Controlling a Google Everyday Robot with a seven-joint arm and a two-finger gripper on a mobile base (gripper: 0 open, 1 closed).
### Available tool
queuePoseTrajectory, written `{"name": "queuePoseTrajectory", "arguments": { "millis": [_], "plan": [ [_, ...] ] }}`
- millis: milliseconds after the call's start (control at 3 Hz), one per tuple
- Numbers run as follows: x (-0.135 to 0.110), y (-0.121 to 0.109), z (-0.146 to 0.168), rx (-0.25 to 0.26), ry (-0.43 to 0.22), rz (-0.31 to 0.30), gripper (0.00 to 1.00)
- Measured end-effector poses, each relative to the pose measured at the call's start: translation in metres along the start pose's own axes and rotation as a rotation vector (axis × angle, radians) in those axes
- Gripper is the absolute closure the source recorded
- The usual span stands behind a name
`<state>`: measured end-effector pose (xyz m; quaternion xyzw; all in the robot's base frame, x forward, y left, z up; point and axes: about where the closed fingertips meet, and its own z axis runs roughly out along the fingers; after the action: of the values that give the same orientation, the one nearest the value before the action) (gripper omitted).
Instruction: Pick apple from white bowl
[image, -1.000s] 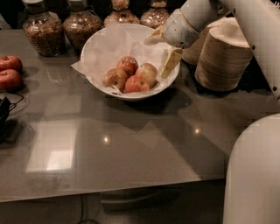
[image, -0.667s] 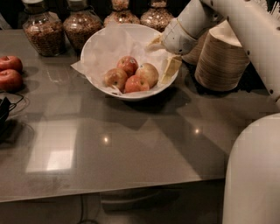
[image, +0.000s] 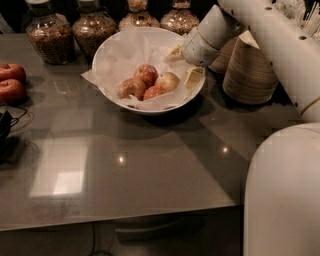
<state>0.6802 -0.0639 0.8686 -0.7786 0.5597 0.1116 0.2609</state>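
**Grey worktop (image: 150, 165), claw (image: 182, 66) spread at the rim of the white bowl (image: 102, 55)**

Glossy and dark grey, the worktop throws back patches of light near its front edge. The white bowl stands toward the back, lined with crinkled paper (image: 120, 60) that spills over its left side. Four apples lie bunched in its bottom; the apple (image: 168, 81), pale yellow-tan with a little red, is the one furthest right, touching a redder one (image: 146, 74) behind it and another (image: 153, 92) in front; a fourth (image: 132, 87) sits to the left.

A white arm (image: 270, 40) comes in from the upper right; its claw hangs over the bowl's right rim with its two yellowish fingers (image: 193, 78) parted and nothing between them; the nearer finger is just beside the apple, though I cannot tell whether it touches.

Right of the bowl, partly behind the arm, stands a stack of tan bowls (image: 250, 70); four jars (image: 47, 32) of brown stuff line the back; two deep red apples (image: 12, 82) rest at the far left edge, well apart from the bowl; a black cable (image: 6, 127) lies below them.
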Motion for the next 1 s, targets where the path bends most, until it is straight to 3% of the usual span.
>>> {"name": "queuePoseTrajectory", "arguments": {
  "millis": [667, 1000],
  "plan": [
    [-0.012, -0.024, 0.007, -0.022, -0.014, -0.029, 0.17],
    [-0.013, -0.029, 0.009, -0.010, -0.016, -0.030, 0.00]
  ]
}}
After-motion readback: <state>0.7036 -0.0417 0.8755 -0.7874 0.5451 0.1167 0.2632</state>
